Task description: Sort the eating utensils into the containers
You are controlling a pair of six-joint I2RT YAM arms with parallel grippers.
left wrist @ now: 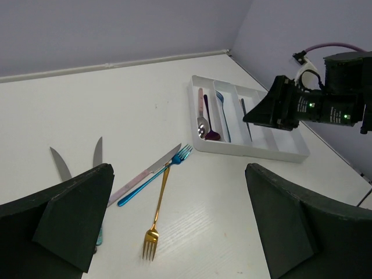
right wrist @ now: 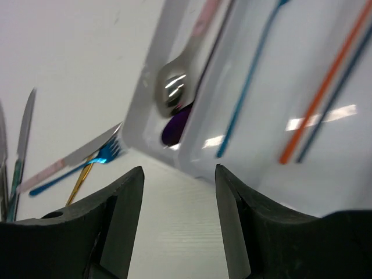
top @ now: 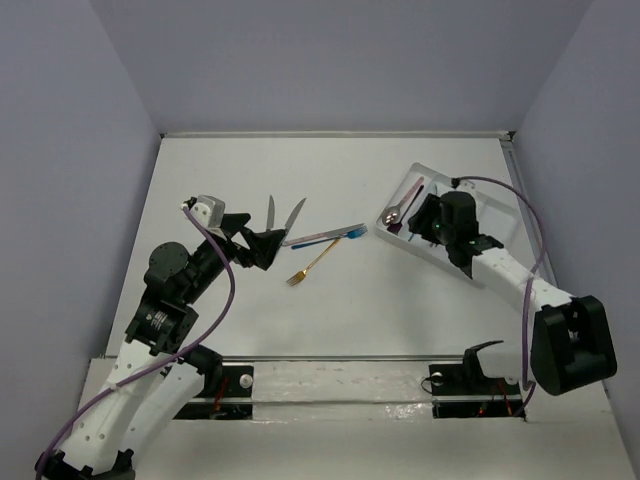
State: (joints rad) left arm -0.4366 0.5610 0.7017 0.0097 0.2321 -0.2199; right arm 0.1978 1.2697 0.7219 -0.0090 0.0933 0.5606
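Right hand [right wrist: 179, 192] hovers low over the white divided tray [right wrist: 261, 151], fingers apart, gripping nothing. End compartment: pink-handled silver spoon [right wrist: 173, 87] and purple spoon [right wrist: 174, 125]. Next compartment: a blue piece [right wrist: 249, 87]. Then an orange piece [right wrist: 325, 87] beside a dark-blue piece [right wrist: 325, 116] (both thin). Left hand [left wrist: 179, 174], fingers wide apart, hangs over the surface [left wrist: 116, 99] near a gold fork [left wrist: 157, 212] and blue fork [left wrist: 152, 182].
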